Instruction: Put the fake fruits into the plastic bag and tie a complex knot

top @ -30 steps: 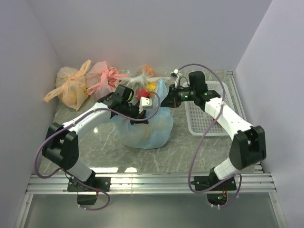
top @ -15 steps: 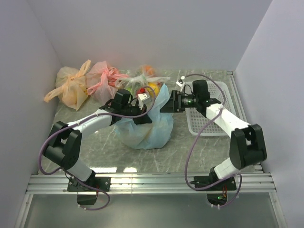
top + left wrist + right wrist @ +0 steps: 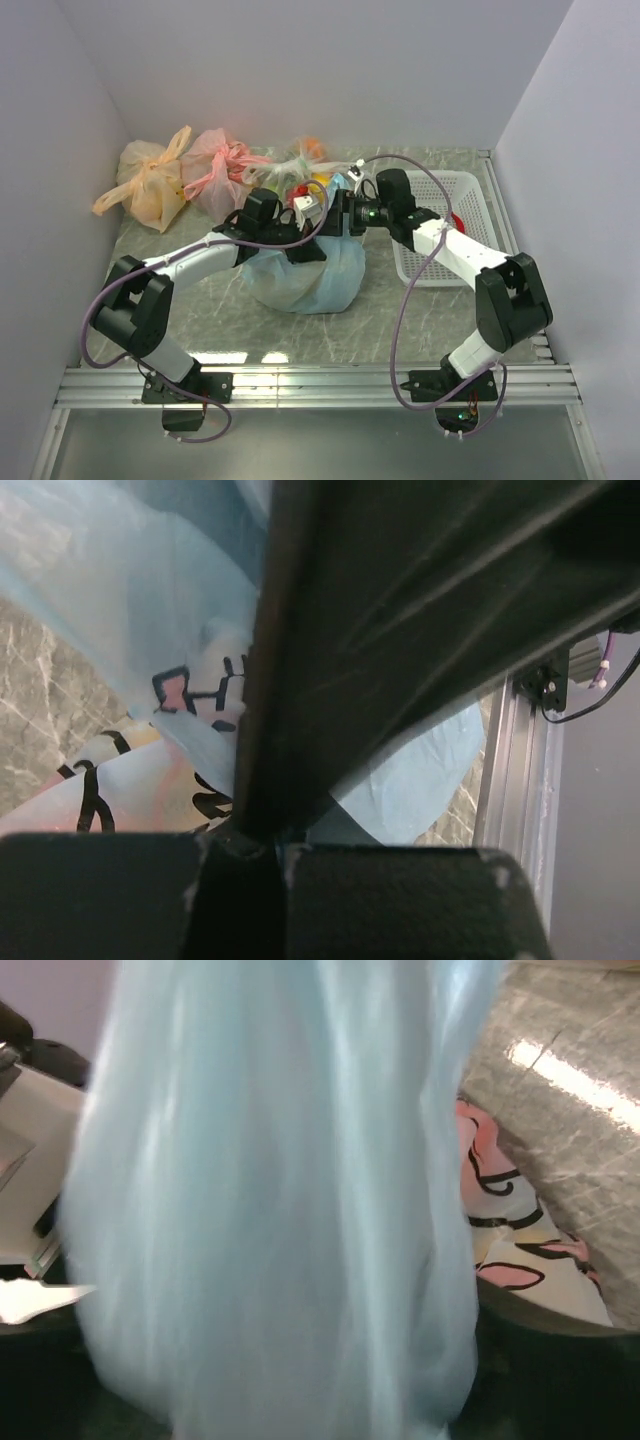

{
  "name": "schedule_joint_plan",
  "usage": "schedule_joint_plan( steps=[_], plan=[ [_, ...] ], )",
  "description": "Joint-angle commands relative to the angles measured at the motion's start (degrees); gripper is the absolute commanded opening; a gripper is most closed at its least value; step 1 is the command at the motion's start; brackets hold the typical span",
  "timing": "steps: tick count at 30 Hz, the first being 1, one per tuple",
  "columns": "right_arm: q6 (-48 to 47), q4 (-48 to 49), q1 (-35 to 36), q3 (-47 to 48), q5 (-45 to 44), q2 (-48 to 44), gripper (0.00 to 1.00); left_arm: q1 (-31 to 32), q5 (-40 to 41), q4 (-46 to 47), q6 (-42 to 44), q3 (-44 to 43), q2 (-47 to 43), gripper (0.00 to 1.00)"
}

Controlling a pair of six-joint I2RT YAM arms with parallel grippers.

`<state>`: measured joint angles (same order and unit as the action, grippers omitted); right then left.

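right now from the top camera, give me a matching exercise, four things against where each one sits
Things
1. light blue plastic bag
2. white basket
3. orange bag
4. pink bag

Places
A. right side of the table
B. far left, at the back
C. middle, in front of the other bags
D. at the back, just right of the orange bag

Pairs: 1-C, 2-A, 3-B, 4-D

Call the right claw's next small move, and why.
Probably close the right claw on the handle strip hanging just before its camera. The left claw is shut on the plastic bag, and the right one sits at the bag's top; tying likely needs both sides held.
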<state>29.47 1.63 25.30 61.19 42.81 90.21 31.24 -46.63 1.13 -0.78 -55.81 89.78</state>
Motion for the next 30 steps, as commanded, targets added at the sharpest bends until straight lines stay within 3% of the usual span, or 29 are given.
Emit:
schedule_joint_plan(
  steps=[1,2,3,4,6,9,11,16,19,24,28,30],
  plan=[
    [3.7,0.7,0.5,3.1,-7.5,1.7,0.7,1.1,-0.7,2.6,-0.7,1.0,-1.3,0.01],
    [3.9,-0.6,0.5,3.8,-9.2,2.8,0.51,1.4,0.1,2.4,-0.3,1.1,-1.3,0.0],
    [4.0,-0.8,0.8,4.0,-9.1,2.8,0.4,1.7,0.8,2.0,0.1,1.1,-1.3,0.01],
    [2.8,-1.2,1.2,4.5,-9.2,3.8,0.19,2.1,1.8,1.7,0.2,1.3,-1.2,0.01],
    [0.0,-5.3,2.2,6.6,-10.6,5.1,0.0,2.0,3.6,1.5,-1.2,1.7,-1.1,0.04],
    [-7.7,-6.1,3.9,5.3,-11.3,4.2,0.0,1.5,-1.5,-0.9,0.2,1.9,-0.5,0.08],
    [-14.9,-3.8,4.3,1.5,-12.2,2.8,0.0,0.7,-4.9,-9.9,6.5,0.5,0.8,0.1],
    [-26.5,-4.7,5.1,-0.8,-17.6,1.6,0.0,-4.8,-8.0,-17.3,14.8,-0.3,1.7,0.15],
    [-28.2,-5.4,6.2,-0.5,-18.5,2.2,0.0,-5.1,-10.6,-26.1,26.4,-4.2,0.9,0.35],
    [-28.9,-6.2,7.0,1.0,-19.3,1.8,0.0,-7.2,-11.6,-32.8,28.3,-11.4,-5.3,0.64],
    [-30.4,-7.6,8.4,1.1,-20.7,0.7,0.0,-10.8,-7.7,-44.1,32.6,-16.9,-9.1,0.72],
    [-30.5,-8.3,8.6,1.5,-21.3,0.8,0.0,-12.7,-7.2,-54.2,38.0,-20.8,-10.0,0.78]
  ],
)
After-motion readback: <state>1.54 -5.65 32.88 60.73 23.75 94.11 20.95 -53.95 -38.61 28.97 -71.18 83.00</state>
